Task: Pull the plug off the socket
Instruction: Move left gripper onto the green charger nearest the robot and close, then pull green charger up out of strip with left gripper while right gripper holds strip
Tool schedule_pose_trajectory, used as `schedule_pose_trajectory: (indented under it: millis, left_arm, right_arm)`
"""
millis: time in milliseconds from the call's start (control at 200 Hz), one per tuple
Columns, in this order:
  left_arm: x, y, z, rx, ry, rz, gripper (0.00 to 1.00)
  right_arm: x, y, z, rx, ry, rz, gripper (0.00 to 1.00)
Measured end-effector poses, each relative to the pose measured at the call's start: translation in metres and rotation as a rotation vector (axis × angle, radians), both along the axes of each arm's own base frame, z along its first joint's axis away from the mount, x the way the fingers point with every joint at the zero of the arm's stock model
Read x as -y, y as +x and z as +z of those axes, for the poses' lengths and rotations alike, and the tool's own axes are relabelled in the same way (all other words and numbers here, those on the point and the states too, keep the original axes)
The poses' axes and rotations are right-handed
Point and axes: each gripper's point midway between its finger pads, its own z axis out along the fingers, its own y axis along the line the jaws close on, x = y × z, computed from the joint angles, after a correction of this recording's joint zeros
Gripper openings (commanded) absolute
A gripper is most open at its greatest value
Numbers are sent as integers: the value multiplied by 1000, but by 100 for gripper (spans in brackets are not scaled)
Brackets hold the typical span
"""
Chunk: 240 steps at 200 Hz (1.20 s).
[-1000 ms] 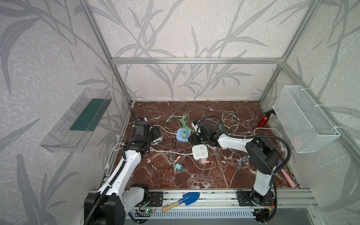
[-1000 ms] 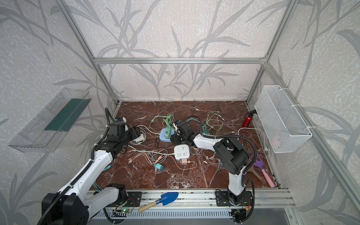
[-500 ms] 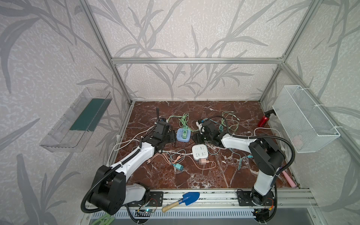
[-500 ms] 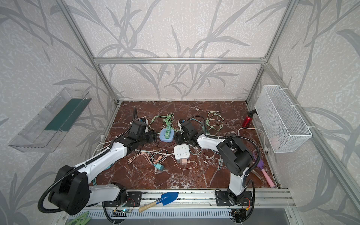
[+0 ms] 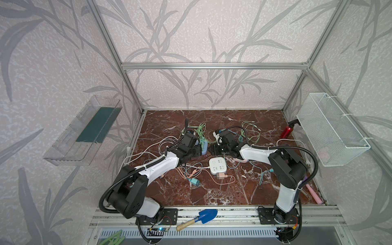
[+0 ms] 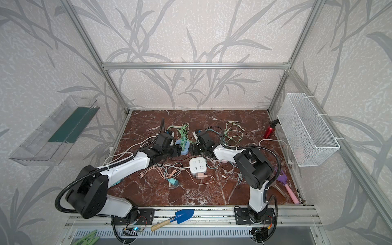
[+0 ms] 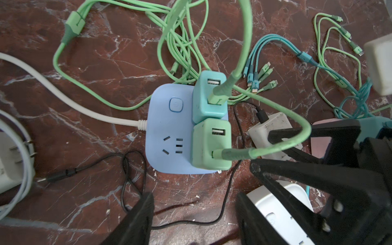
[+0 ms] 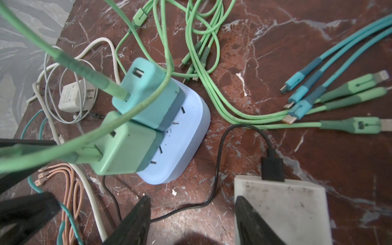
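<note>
Currently the blue socket [image 5: 204, 149] lies on the marble table [image 5: 233, 191] just far of centre, between the 2 grippers; 2 plugs stand seated in its top face, touching side by side: a teal plug [image 7: 209, 95] and a green plug [image 7: 209, 144], each with a green cable [image 7: 245, 42] in a USB port; the left gripper [image 7: 194, 197] hangs just left of the socket, fingers parted, gripping nothing; the right gripper [image 8: 193, 199] hangs just right of it, likewise parted and empty, a white adapter [image 8: 282, 212] just beside 1 finger; a white socket [image 5: 217, 167] lies nearer.
</note>
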Motion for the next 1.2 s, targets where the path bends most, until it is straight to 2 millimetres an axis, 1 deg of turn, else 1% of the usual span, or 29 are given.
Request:
schedule_pose_trajectory:
  millis: [255, 470, 590, 795, 915, 1030, 1150, 1200]
  left_arm:
    - [10, 12, -7, -6, 34, -12, 57]
    - [16, 20, -18, -20, 66, -23, 52]
    - [19, 22, -22, -25, 89, -31, 51]
    - [19, 26, -23, -19, 110, -28, 47]
    - [20, 28, -26, -21, 121, -26, 44]
    - [21, 29, -31, -29, 137, -30, 43]
    - [21, 29, -35, -35, 148, -32, 36]
    - [22, 30, -35, -34, 151, -34, 36]
  right_arm:
    - [-8, 9, 0, -14, 19, -5, 57]
    - [-11, 15, -6, -41, 14, -11, 51]
    - [-13, 16, -7, -54, 11, -9, 50]
    - [-16, 19, -7, -65, 17, -9, 50]
    - [-16, 19, -12, -76, 14, -13, 50]
    - [-16, 20, -18, -91, 8, -17, 50]
    - [-16, 19, -21, -102, 10, -20, 50]
    - [-16, 19, -21, -104, 12, -20, 50]
